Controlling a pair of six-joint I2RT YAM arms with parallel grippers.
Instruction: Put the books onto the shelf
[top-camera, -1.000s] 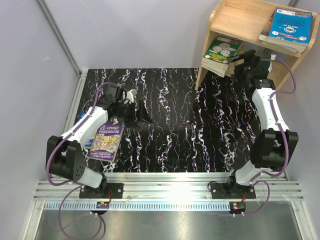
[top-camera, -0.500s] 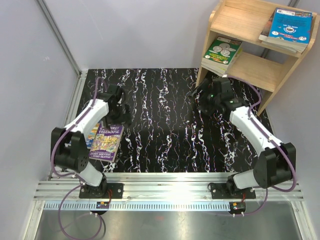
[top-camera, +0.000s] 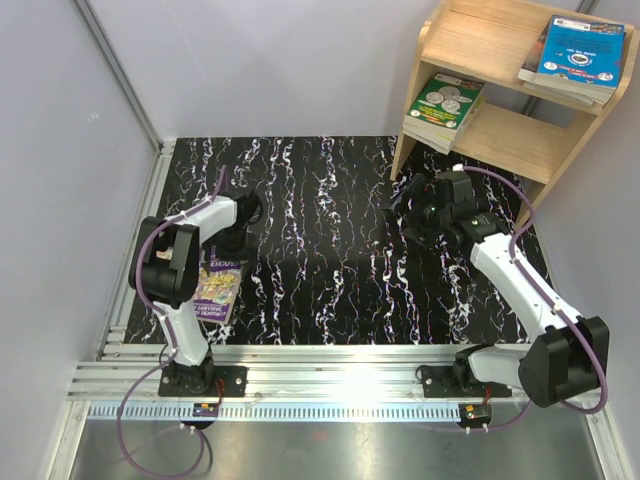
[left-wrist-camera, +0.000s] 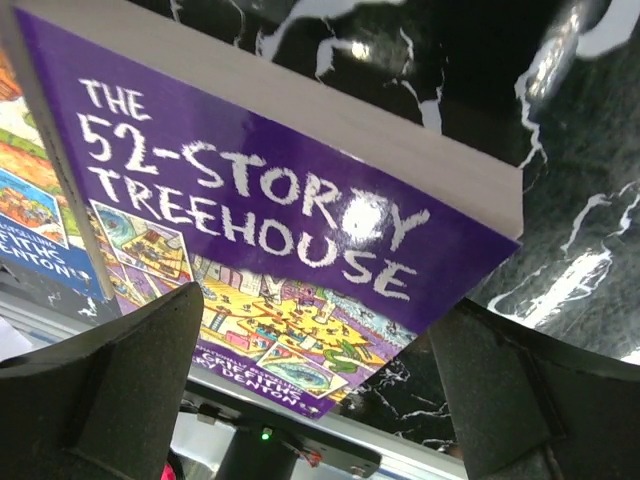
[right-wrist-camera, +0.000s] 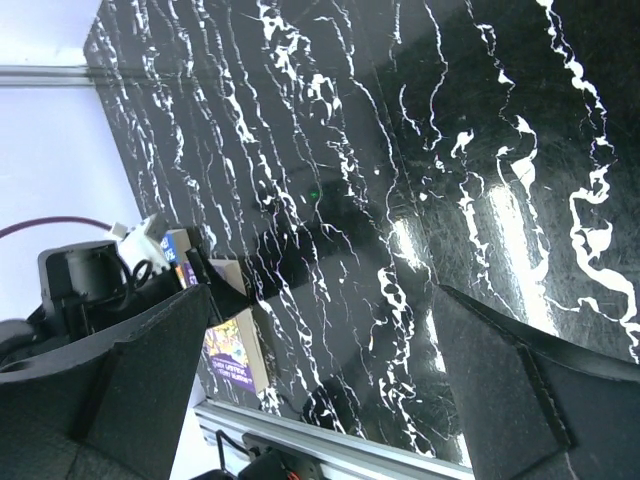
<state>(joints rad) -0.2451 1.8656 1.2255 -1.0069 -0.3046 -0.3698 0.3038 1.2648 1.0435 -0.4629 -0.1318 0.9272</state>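
The purple "52-Storey Treehouse" paperback (left-wrist-camera: 280, 230) lies flat near the left edge of the black marbled tabletop (top-camera: 330, 270). It sits partly over another book with an orange and blue cover (left-wrist-camera: 35, 200) that shows along its side.

My left arm (top-camera: 185, 260) is folded right above it. Through that wrist camera I see the left jaws spread wide, one finger at each lower corner of the view. The purple cover lies below and between them, and nothing is gripped. I cannot tell whether a finger touches the book.

The wooden shelf (top-camera: 505, 140) stands at the far right corner. A green-covered book (top-camera: 447, 100) lies at the left end of its lower tier. A blue-covered book (top-camera: 582, 48) lies on a thin stack at the right end of the top tier.

My right arm (top-camera: 520, 280) reaches in front of the shelf's left side. The right jaws are above bare tabletop, fully apart and holding nothing.
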